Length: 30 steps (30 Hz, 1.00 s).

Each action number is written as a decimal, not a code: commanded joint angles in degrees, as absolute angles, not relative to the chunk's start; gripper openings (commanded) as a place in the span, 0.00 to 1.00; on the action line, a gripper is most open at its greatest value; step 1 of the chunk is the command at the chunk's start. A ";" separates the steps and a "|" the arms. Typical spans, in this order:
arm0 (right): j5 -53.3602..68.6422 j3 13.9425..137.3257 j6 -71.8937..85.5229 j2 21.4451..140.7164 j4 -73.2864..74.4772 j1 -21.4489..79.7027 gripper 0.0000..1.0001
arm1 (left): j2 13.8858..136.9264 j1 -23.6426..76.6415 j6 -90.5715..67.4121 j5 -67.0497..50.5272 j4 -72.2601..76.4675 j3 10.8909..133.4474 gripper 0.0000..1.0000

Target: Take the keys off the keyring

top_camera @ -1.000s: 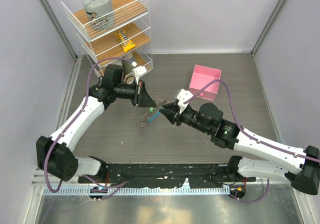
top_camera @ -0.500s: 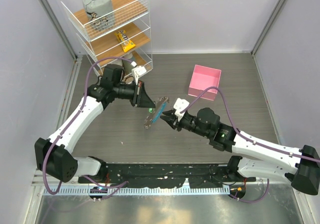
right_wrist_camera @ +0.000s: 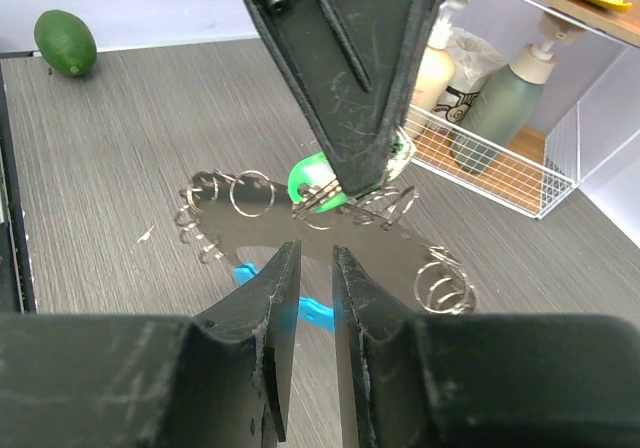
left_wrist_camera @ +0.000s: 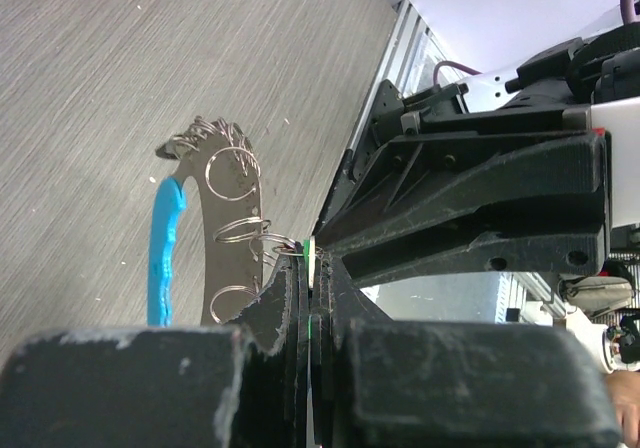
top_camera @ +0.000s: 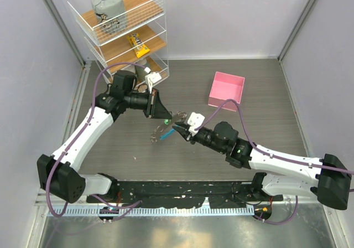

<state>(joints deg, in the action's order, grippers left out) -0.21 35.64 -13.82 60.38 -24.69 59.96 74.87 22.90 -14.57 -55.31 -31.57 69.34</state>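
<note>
My left gripper [top_camera: 165,117] is shut on the green-headed key [right_wrist_camera: 315,179], which shows as a thin green edge [left_wrist_camera: 312,253] between its fingers [right_wrist_camera: 350,78]. Below the key the keyring [top_camera: 162,132] hangs over the table: a flat metal plate [left_wrist_camera: 225,238] with several wire rings and a curved blue strip [left_wrist_camera: 165,243]. My right gripper [right_wrist_camera: 315,258] faces it from the right [top_camera: 178,128]. Its jaws stand a narrow gap apart with nothing between them, just short of the plate, and the blue strip [right_wrist_camera: 322,315] shows through the gap.
A pink square box [top_camera: 227,91] sits at the back right. A white wire shelf [top_camera: 124,26] at the back left holds a grey bag, a yellow snack pack and bottles [right_wrist_camera: 500,98]. A green lime [right_wrist_camera: 65,41] lies on the table.
My right gripper has moved left and closer to the keyring, and its jaws have narrowed a little. The keyring has swung back under the left gripper, which stays shut on the key.
</note>
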 commanded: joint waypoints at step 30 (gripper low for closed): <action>-12.21 36.57 -26.80 66.62 -38.14 65.74 0.22 | 71.81 23.03 -16.96 -60.29 -28.21 69.87 0.00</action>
